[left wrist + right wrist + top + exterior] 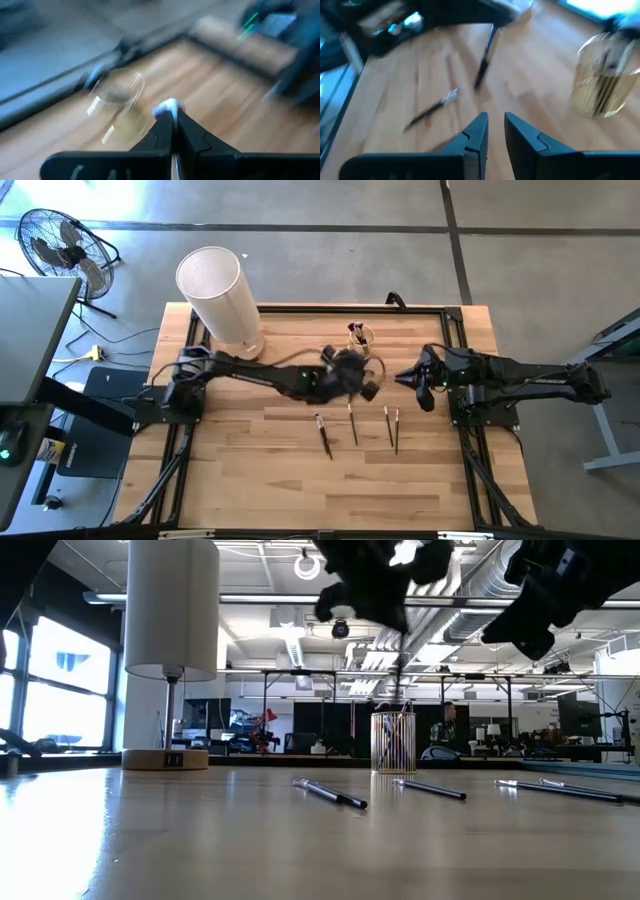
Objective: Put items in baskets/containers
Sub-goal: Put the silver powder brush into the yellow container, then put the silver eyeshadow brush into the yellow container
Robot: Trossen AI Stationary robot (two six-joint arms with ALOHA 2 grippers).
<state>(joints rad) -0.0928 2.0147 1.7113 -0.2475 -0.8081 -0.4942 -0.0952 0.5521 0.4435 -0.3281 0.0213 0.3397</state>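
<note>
The small glass cup (361, 336) (393, 743) stands near the table's far edge with several brushes upright in it. Several more brushes lie flat on the wood toward the near side (324, 435) (353, 425) (392, 428) (330, 793). My left gripper (350, 375) (172, 112) hovers just in front of the cup, above the table, and is shut on one brush (485, 60). My right gripper (420, 385) (495, 122) hangs to the right of the cup, raised, slightly open and empty. My left gripper pinches a thin brush between its two fingers; a pale tip of it (170, 105) shows just past the fingertips. In the right wrist view its dark shaft (482, 70) hangs slanting below the gripper, clear of the table.
A tall white cylinder on a wooden base (215, 295) (170, 610) stands at the far left corner. A black frame (300, 310) rims the table. A fan (60, 245) stands on the floor beyond the left side. Bare wood lies along the near edge.
</note>
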